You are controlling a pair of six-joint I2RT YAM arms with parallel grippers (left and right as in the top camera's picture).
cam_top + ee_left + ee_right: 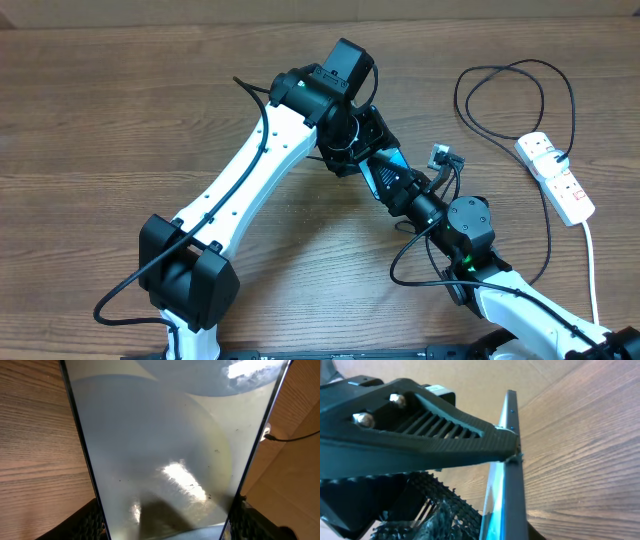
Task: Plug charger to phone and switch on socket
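Note:
The phone (388, 166), with a light blue screen and black edges, is held up over the middle of the table. It fills the left wrist view (165, 445), where my left gripper (167, 525) is shut on its two long edges. In the right wrist view the phone (512, 475) stands edge-on between my right gripper's fingers (490, 520). The ridged left pad stands apart from it, so this gripper is open. The charger's black cable (458, 100) loops at the back right. A small plug end (267, 434) lies beside the phone. The socket (556, 176) lies at the right.
The socket's thick white cord (590, 260) runs toward the front right edge. My left arm (250, 180) crosses the table from the front left. The right arm's base (520, 310) is at the front right. Bare wood lies at the left and back.

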